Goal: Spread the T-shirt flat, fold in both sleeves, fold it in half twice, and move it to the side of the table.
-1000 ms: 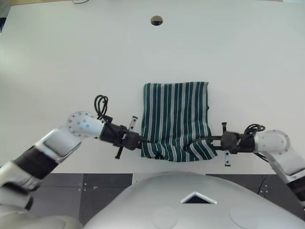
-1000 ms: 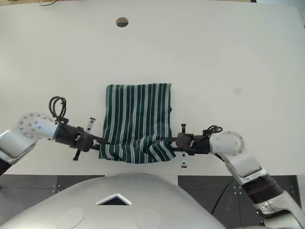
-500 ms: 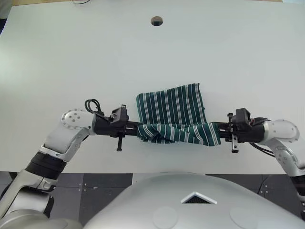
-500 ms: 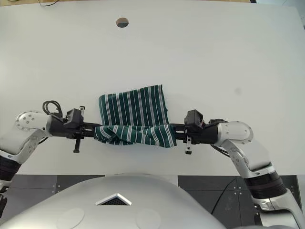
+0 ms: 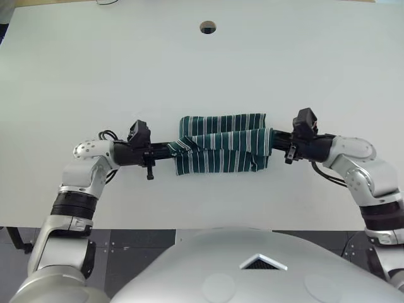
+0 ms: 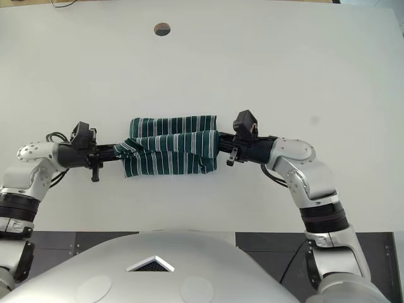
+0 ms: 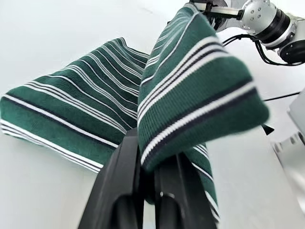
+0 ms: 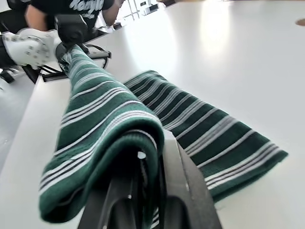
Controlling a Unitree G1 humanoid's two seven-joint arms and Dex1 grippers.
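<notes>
I have two claws, each with two thin black fingers, and both are pinched on a dark green knit T-shirt with thin white stripes [image 5: 221, 142]. It lies near the front edge of a smooth, matte white table [image 5: 189, 69]. My left claw [image 5: 172, 148] is closed on the cloth's left end, and my right claw [image 5: 273, 137] is closed on its right end. Between them the gripped hem is stretched as a raised band running left to right, so the shirt's long axis runs across me from one claw to the other. Neither arm is clearly nearer to the work, as each holds its own end. Under the band, the lower layer of the shirt rests flat on the table. Its far edge lies just beyond the band, on the side away from my body, and its near fold is on the side towards me. I judge that the next move depends on this: the hem must go forward and down to meet the far edge, with both claws kept level. In the wrist views the fabric looks soft, thick and ribbed. It rolls into a rounded bulge over my fingers [image 7: 125, 157] and drapes limply without holding a crease. A small round hole [image 5: 207, 27] sits in the table far from the shirt.
</notes>
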